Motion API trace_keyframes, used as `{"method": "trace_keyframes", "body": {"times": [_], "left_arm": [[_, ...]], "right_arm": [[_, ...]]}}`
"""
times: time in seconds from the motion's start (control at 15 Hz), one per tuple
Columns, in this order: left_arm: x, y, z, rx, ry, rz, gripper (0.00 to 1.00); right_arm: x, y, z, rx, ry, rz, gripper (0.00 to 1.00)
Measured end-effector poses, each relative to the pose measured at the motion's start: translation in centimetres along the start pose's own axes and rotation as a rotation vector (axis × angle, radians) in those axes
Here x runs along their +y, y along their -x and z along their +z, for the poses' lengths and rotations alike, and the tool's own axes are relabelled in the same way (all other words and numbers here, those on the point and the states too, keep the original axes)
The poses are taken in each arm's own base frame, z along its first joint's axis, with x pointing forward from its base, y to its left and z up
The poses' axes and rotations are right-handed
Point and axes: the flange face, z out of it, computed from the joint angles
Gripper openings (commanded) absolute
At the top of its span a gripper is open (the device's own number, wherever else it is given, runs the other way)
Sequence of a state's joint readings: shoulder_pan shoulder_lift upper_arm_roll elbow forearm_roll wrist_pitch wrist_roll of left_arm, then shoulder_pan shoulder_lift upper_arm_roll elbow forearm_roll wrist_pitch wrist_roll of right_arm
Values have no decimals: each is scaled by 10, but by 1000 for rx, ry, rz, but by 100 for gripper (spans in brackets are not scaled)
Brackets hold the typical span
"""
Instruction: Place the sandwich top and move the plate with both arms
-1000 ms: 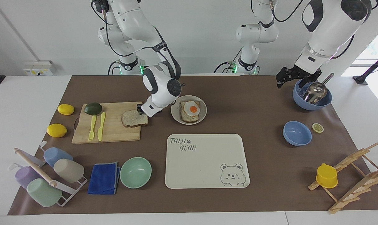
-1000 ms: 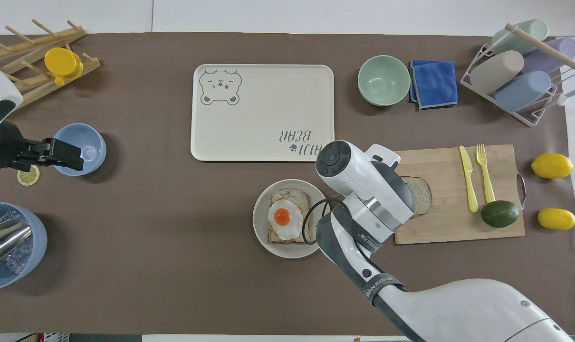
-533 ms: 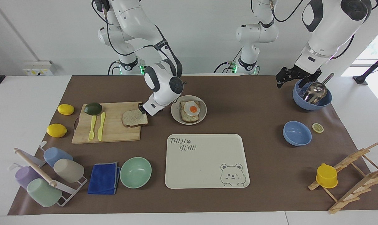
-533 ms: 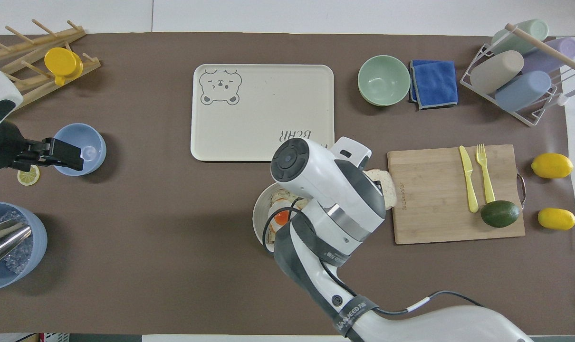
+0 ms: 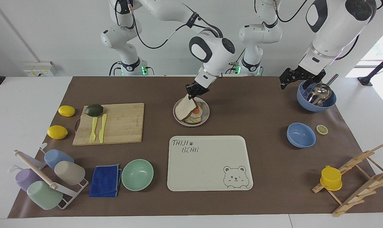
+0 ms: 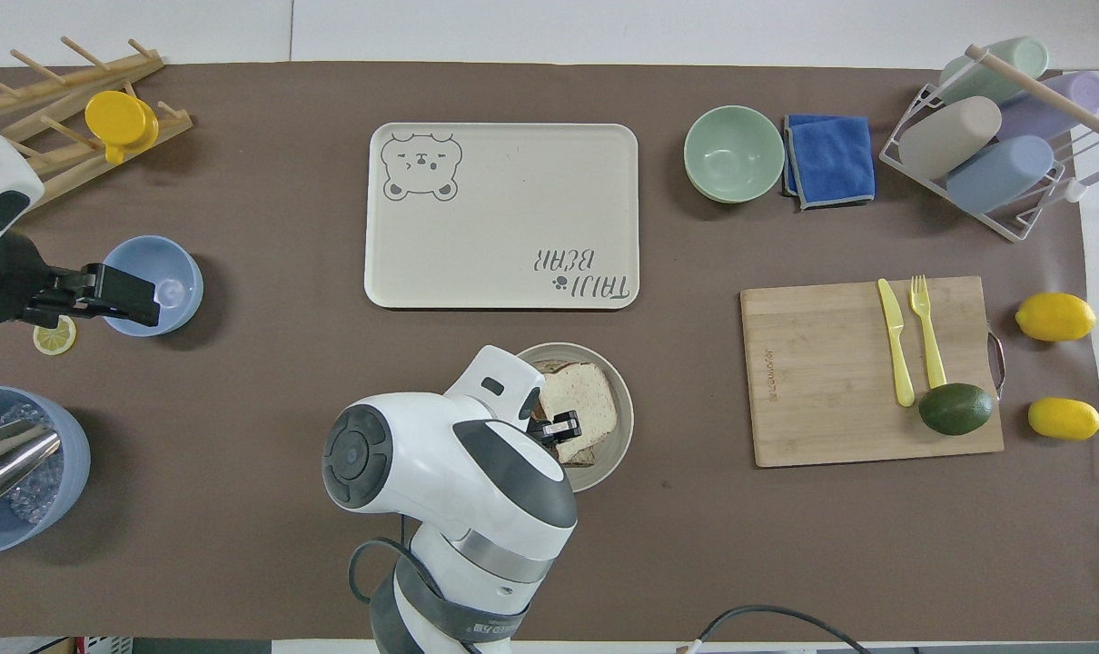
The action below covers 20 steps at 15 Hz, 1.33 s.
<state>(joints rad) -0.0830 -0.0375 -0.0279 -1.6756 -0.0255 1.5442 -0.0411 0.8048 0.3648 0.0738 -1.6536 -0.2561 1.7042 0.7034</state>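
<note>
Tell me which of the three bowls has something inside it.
The larger blue bowl: it holds a metal scoop. The smaller blue bowl and mint-green bowl look empty.

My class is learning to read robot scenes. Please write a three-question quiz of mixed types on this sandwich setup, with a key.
1. True or false: the right pincer is shut on the sandwich top, which hangs tilted over the plate.
2. Multiple choice: which lies on the cutting board?
A. a blue cloth
B. a yellow fork and knife with an avocado
C. a lemon slice
3. Fill in: the left pincer waits open, and the larger blue bowl holds a metal ____.

Key: 1 true; 2 B; 3 scoop.
</note>
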Motion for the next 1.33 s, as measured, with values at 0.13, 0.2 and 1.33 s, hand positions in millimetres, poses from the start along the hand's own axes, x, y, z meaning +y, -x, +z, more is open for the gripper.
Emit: {"method": "trace_keyframes", "body": {"times": [0.13,0.2,1.33], "left_arm": [[0,0,0,0,0,0,100],[0,0,0,0,0,0,100],[1,1,0,-6,0,1,100]], "right_arm": [[-2,-4,5,10,-31,16,0],[-2,-6,8,17,-49,32,0],[257,-64,-17,-60,-299,309,100]]}}
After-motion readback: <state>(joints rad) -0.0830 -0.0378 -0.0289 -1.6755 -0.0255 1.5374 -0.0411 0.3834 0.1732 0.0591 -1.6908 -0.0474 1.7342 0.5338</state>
